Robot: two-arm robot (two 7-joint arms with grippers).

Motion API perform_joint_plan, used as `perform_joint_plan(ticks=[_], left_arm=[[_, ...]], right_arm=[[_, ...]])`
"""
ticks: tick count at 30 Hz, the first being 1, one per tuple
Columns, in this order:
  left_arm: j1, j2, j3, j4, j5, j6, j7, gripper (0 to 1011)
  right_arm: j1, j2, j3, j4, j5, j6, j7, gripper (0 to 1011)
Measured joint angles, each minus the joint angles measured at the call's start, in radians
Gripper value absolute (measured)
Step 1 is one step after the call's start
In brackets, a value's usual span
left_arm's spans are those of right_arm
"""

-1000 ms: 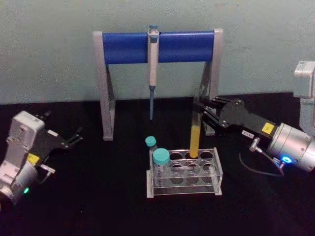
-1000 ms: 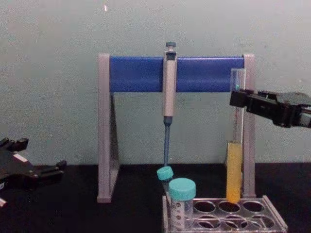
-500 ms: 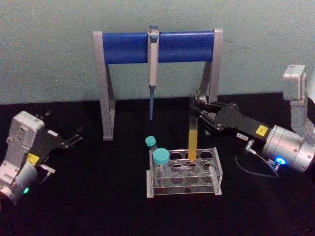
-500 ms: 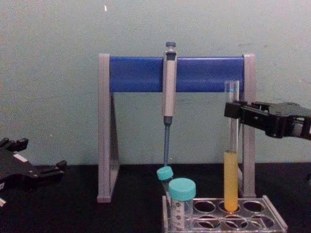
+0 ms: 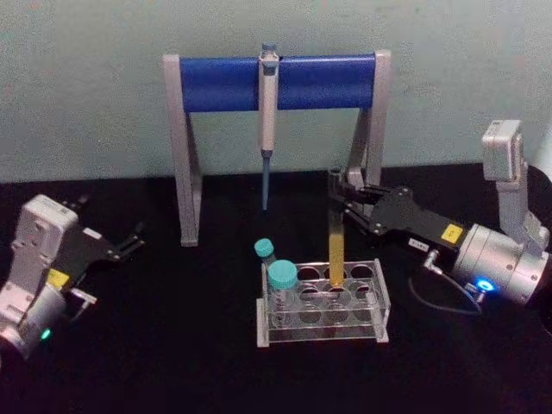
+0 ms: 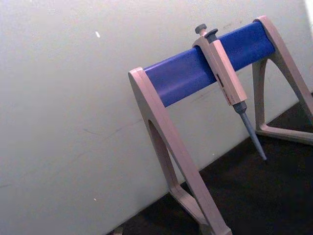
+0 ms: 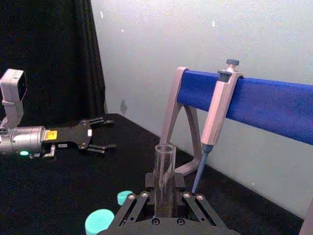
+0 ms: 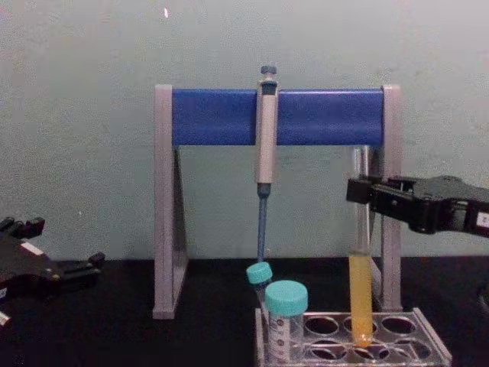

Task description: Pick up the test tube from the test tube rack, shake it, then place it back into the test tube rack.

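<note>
2 R gripper (image 8: 357, 189) fingers (image 8: 378, 197) pinch test tube (image 8: 360, 283) top.

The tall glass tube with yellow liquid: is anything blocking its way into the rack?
Nothing visible. The right gripper, jaws shut on the tube, holds it upright with its tip inside a back-row hole of the rack. The capped tubes stand at the rack's left end, apart from it. The left gripper sits far left.

Count from here: 1 tall test tube (image 5: 336, 246) w/ yellow liquid, 2 short teal-capped tubes (image 5: 282, 276) (image 5: 264, 249), 1 test tube rack (image 5: 380, 309), 1 pipette (image 5: 267, 95), 1 blue-barred stand (image 5: 220, 82). Grippers x2: left gripper (image 5: 131, 239), right gripper (image 5: 341, 199).
</note>
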Motion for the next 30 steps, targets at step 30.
perform_joint_plan(ticks=[30], left_arm=[[0.000,0.000,0.000,0.000,0.000,0.000,0.000,1001]], right_arm=[[0.013,-0.017,-0.025,0.056,-0.028,0.009,0.019,228]])
